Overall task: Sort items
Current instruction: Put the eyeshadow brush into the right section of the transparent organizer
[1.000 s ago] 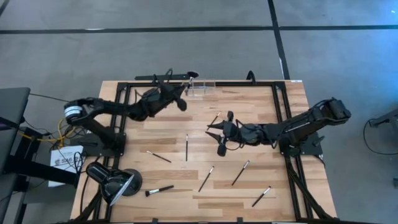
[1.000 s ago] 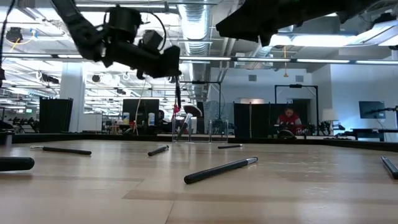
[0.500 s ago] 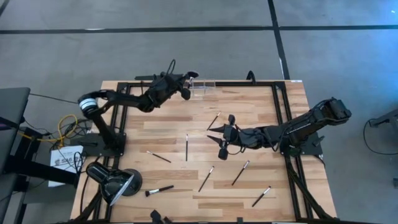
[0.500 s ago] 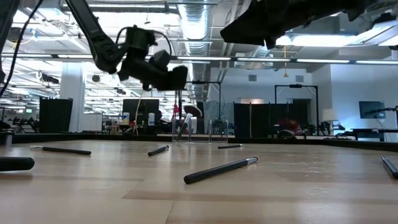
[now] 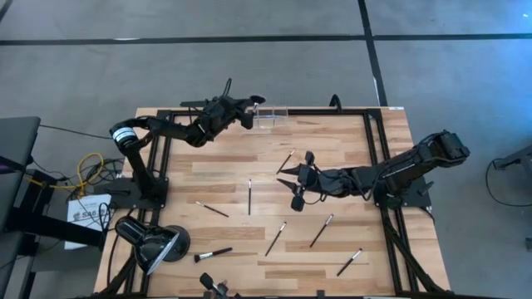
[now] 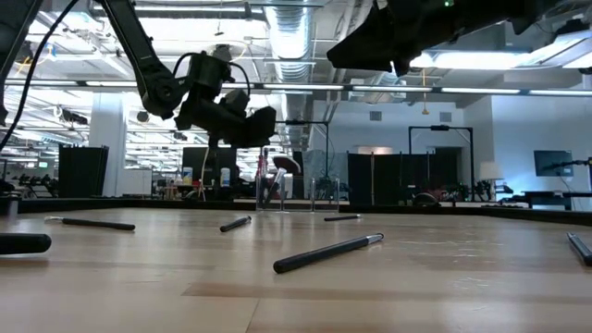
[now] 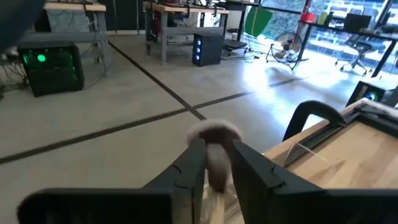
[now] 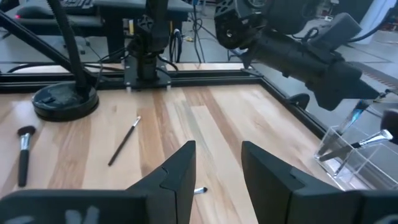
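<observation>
While the left tool opens, empty, beside the clear holder, upper centre, we risk dropping it outside. The right tool hangs apart, mid-frame, over the tabletop.

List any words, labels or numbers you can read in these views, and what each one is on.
Nothing here reads clearly.
White sheet on the floor beside the table's left edge: dark print, too small and blurred to read.
Brushes, clear holder, lamp, arms: no lettering visible.
</observation>
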You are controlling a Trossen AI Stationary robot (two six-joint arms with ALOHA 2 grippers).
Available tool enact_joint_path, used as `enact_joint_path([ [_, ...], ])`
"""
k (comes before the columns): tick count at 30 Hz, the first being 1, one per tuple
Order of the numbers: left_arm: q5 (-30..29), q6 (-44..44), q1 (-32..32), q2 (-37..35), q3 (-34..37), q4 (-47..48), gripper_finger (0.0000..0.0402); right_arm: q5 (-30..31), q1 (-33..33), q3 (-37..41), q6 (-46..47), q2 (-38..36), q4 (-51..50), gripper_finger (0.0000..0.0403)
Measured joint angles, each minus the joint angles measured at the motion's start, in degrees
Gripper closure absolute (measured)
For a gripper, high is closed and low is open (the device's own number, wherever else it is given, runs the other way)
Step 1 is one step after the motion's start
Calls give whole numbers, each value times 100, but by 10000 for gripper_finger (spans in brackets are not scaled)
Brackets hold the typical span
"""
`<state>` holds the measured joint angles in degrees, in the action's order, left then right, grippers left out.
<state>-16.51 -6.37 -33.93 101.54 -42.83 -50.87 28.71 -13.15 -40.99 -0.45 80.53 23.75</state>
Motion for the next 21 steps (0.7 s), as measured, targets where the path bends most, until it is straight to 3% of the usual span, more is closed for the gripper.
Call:
enact_joint_path([
  [13, 169, -40, 84, -200, 9, 429, 312, -20, 51, -4, -5, 2, -89, 285],
  [21, 991, -236, 625, -1661, 13, 2734, 312, -22, 120, -4, 419, 2, -731, 285],
])
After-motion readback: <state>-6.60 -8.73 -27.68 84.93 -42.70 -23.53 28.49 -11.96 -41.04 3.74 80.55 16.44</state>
